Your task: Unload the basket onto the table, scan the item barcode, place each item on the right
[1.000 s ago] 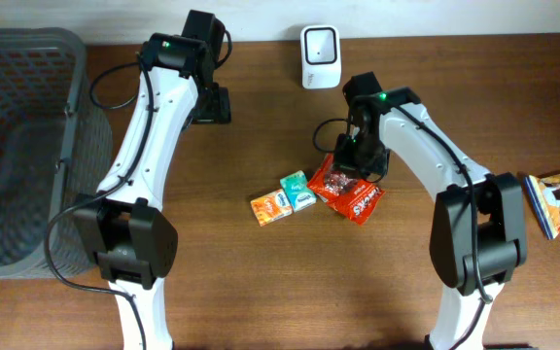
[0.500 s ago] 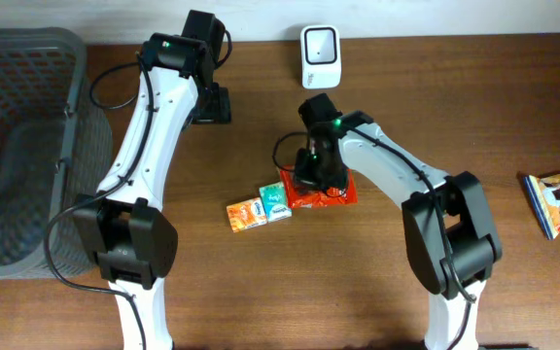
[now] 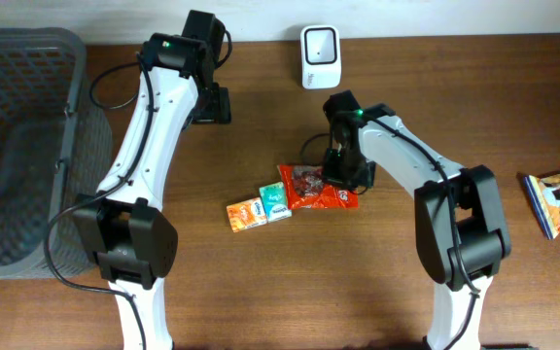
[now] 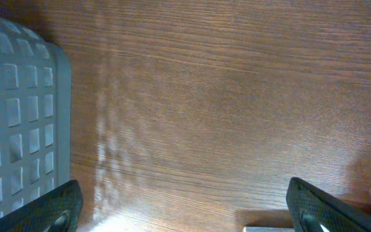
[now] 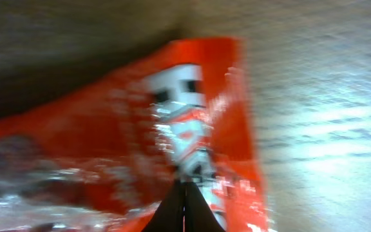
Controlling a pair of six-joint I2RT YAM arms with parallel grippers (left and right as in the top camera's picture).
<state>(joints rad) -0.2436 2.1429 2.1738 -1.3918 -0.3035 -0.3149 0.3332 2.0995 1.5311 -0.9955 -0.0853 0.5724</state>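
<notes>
Red snack packet, glossy crinkled film, lies flat on the wood-grain counter, apart from the rounded white scanner and just beside two small boxes, one teal and one orange. The right fingers are pressed fully together into a dark narrow wedge touching the packet; whether any film is pinched I cannot tell. The left fingers stand spread wide, holding nothing, beside the grey lattice basket.
</notes>
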